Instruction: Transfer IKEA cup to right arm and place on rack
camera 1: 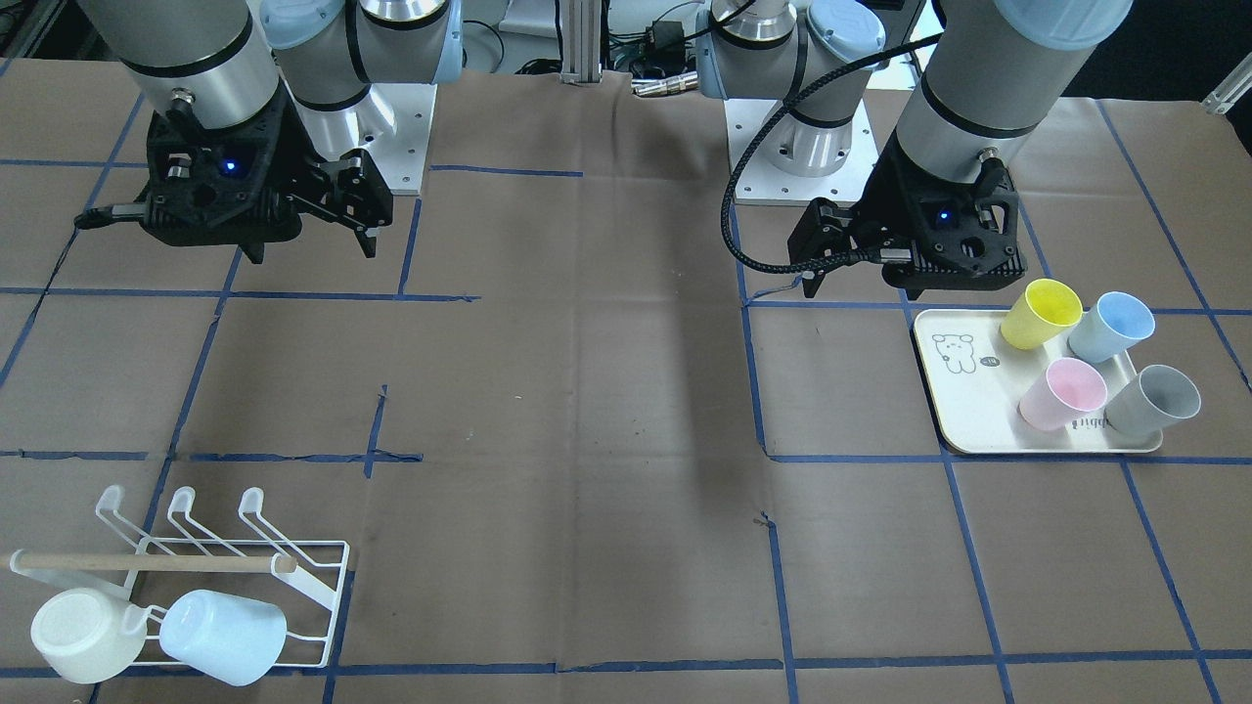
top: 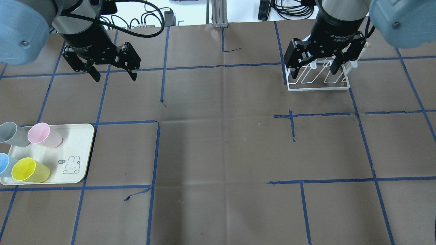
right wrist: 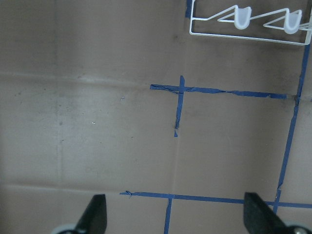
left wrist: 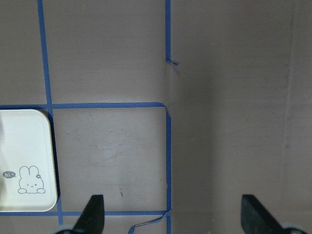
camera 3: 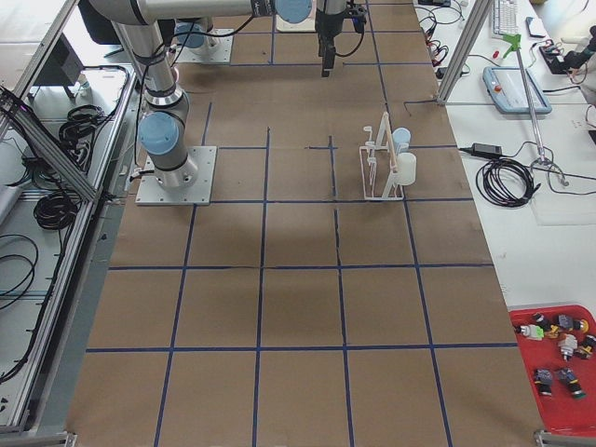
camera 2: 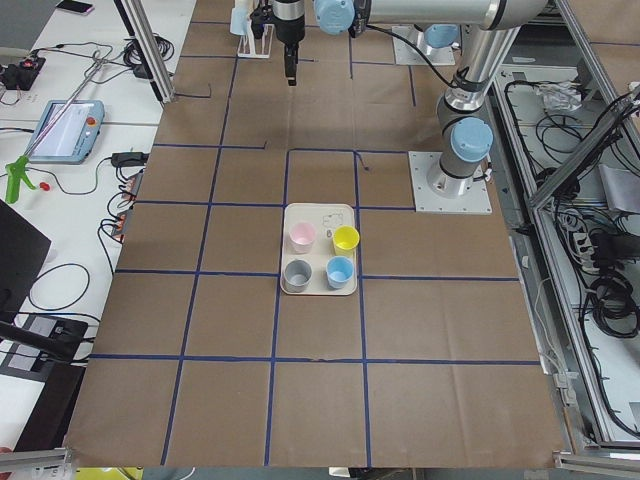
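Observation:
Four cups stand on a cream tray point(top: 75, 143) at my left: yellow point(top: 29, 170), blue point(camera 1: 1110, 328), pink point(top: 44, 135) and grey point(top: 12, 133). My left gripper point(top: 115, 76) hangs open and empty above the table, behind the tray and apart from the cups; the left wrist view point(left wrist: 173, 214) shows only the tray's corner point(left wrist: 24, 146). The white wire rack point(camera 1: 323, 577) stands at the far right with a white cup point(camera 1: 78, 636) and a pale-blue cup point(camera 1: 225, 636) hung on it. My right gripper point(top: 315, 73) is open and empty, high on my side of the rack point(right wrist: 243, 29).
The table is covered in brown paper with a blue tape grid. A wooden dowel point(camera 1: 147, 563) lies across the rack. Both arm bases point(camera 1: 802, 147) stand at the robot's edge of the table.

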Robot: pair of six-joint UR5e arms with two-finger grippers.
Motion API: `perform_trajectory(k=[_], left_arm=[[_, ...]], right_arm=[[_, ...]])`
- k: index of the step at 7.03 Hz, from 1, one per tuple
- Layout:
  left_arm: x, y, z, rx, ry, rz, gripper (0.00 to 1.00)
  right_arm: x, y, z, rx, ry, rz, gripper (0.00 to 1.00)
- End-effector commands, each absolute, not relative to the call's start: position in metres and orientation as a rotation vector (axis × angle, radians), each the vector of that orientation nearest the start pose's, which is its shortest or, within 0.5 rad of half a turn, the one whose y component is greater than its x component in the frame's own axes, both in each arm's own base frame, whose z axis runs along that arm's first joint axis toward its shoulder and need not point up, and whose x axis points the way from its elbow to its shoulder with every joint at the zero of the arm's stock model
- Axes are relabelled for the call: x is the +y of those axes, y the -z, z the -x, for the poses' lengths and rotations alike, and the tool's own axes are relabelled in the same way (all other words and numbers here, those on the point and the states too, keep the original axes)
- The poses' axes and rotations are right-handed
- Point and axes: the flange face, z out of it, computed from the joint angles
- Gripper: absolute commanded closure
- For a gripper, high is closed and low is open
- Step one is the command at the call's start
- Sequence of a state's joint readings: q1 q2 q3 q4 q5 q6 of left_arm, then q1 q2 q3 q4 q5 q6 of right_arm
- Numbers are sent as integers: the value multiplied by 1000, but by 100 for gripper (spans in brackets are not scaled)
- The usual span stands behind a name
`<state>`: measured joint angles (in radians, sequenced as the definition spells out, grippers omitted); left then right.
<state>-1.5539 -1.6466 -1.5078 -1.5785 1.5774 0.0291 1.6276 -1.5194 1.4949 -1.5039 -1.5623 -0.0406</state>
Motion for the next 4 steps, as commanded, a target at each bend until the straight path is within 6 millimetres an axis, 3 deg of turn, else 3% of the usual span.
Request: perform_trajectory(k=[1, 2, 4], left_arm=[[-524, -480, 124, 3136, -31, -19, 0], [-524, -480, 124, 3136, -31, -17, 0], [-524, -480, 124, 3136, -31, -17, 0]], right_arm=[[-479, -479, -168, 3128, -120, 149, 0], [-459, -472, -166, 3128, -132, 146, 0], [-450, -471, -161, 3139, -137, 135, 0]])
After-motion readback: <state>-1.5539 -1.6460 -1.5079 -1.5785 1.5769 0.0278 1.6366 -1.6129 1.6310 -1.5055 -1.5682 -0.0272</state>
